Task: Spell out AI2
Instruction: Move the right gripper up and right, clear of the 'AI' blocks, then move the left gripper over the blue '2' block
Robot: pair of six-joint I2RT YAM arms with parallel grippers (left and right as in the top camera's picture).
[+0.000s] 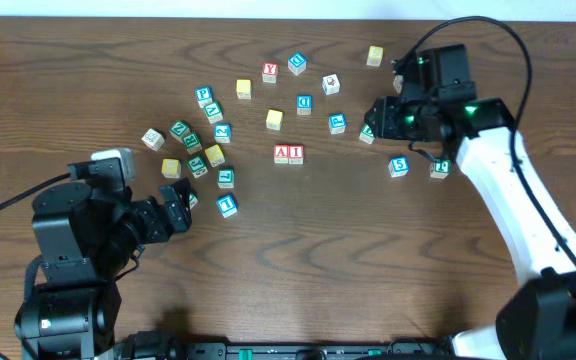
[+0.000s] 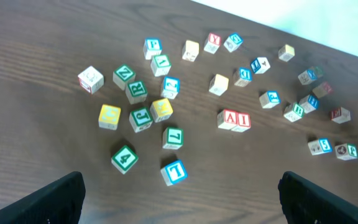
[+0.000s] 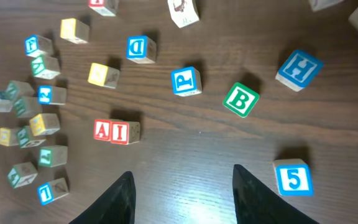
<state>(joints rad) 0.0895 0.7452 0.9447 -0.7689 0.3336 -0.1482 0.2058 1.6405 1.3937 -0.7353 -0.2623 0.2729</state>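
A blk & I blk, both red-lettered, sit touching side by side near mid-table, A to the left of I in overhead view, so they read "AI". The other blks are loose around them: main cluster to the left, a few behind, and more off to the right. Can't make out which blk, if any, shows a 2. Right tool is up off the table w/ jaws partly open & nothing between them. Its wrist cam looks down on green B blk & blue 5 blk, both apart from its fingers. Left tool is high at the near-left edge of the cluster, well above green 4 blk, jaws wide apart & empty.
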